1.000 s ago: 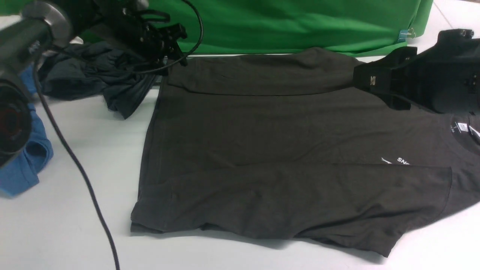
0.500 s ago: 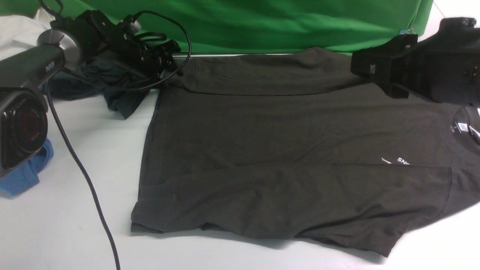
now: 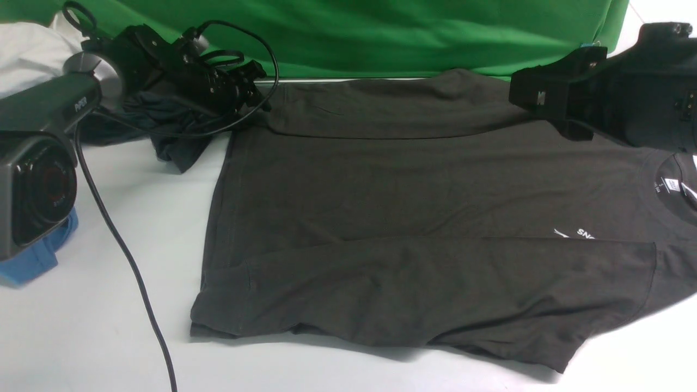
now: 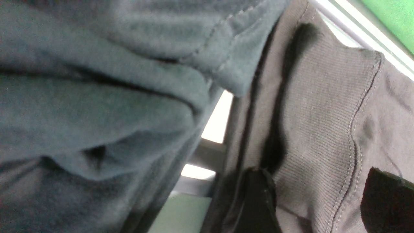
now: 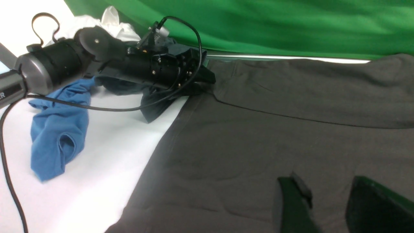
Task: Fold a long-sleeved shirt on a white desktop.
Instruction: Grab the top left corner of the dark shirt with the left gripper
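Note:
The long-sleeved shirt [image 3: 408,207] lies flat on the white desktop [image 3: 109,305], neck to the right, with a sleeve folded across its near part and another along its far edge. Its white logo [image 3: 577,234] and neck label [image 3: 671,184] show. My left gripper [image 3: 260,90] is low at the shirt's far left corner. In the left wrist view it [image 4: 320,197] is open, and the ribbed cuff [image 4: 317,116] lies between its fingers. My right gripper [image 3: 539,98] hovers over the far right shoulder area. In the right wrist view it [image 5: 330,200] is open above plain shirt cloth [image 5: 258,136].
A bluish dark-grey garment [image 3: 163,125] is bunched beside the shirt's far left corner, under the left arm. A bright blue garment [image 3: 32,256] and a white cloth [image 3: 27,49] lie further left. A black cable [image 3: 125,256] trails across the desktop. The green backdrop [image 3: 408,32] hangs behind.
My left arm has swung back and down, bringing its gripper to the shirt's far left corner. The right gripper has lifted slightly. The shirt has not moved.

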